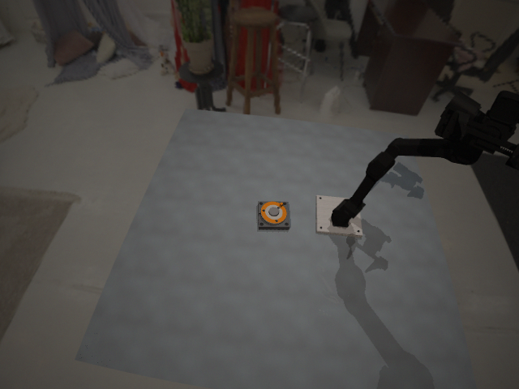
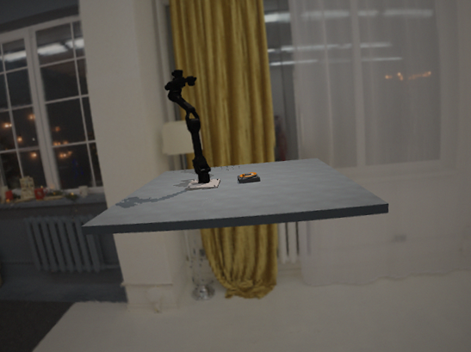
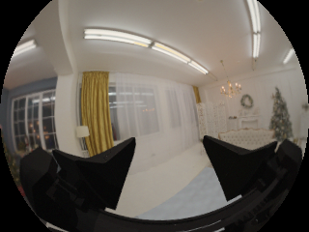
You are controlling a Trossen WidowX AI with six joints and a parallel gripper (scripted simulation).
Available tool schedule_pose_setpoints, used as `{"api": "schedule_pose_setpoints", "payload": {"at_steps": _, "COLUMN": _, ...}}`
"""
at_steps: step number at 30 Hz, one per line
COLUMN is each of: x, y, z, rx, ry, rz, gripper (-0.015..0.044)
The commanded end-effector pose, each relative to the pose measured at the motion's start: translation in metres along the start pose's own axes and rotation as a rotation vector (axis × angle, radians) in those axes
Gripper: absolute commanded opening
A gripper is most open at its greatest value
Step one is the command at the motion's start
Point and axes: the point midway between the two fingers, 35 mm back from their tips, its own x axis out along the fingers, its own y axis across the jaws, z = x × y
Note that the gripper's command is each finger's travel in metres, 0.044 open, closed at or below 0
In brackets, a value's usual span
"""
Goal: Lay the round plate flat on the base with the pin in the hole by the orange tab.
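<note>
So my claw (image 3: 169,155) is up high, spread wide with nothing in it, looking out across the room. The round plate (image 1: 273,211) sits on its base (image 1: 273,226) mid-table, just left of my mount, well below the claw. I'd need to swing down.

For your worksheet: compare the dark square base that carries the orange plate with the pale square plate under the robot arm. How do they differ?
The dark base is grey-black; the pale mounting plate is off-white. The dark base is the smaller square; the pale mounting plate is wider. The dark base carries the orange round plate on a post; the pale mounting plate carries the arm's foot. Both are square, have corner holes and lie on the table.
</note>
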Motion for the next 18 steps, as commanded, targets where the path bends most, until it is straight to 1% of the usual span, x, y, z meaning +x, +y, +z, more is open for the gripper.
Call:
{"api": "schedule_pose_setpoints", "payload": {"at_steps": 1, "x": 0.001, "y": 0.0, "z": 0.0, "rx": -0.001, "ry": -0.004, "rz": -0.002, "gripper": 0.0374}}
{"api": "schedule_pose_setpoints", "payload": {"at_steps": 4, "x": 0.017, "y": 0.004, "z": -0.009, "rx": -0.026, "ry": -0.055, "rz": -0.028, "gripper": 0.0295}}
{"api": "schedule_pose_setpoints", "payload": {"at_steps": 8, "x": 0.062, "y": 0.0, "z": -0.032, "rx": -0.212, "ry": -0.109, "rz": -0.099, "gripper": 0.019}}
{"api": "schedule_pose_setpoints", "payload": {"at_steps": 11, "x": 0.071, "y": 0.0, "z": -0.04, "rx": -0.188, "ry": -0.131, "rz": -0.098, "gripper": 0.0111}}
{"api": "schedule_pose_setpoints", "payload": {"at_steps": 15, "x": 0.118, "y": -0.019, "z": -0.077, "rx": -0.373, "ry": -0.116, "rz": -0.141, "gripper": 0.0006}}
{"api": "schedule_pose_setpoints", "payload": {"at_steps": 16, "x": 0.13, "y": -0.026, "z": -0.087, "rx": -0.417, "ry": -0.103, "rz": -0.15, "gripper": 0.0}}
{"api": "schedule_pose_setpoints", "payload": {"at_steps": 18, "x": 0.137, "y": -0.032, "z": -0.094, "rx": -0.442, "ry": -0.093, "rz": -0.156, "gripper": 0.0}}
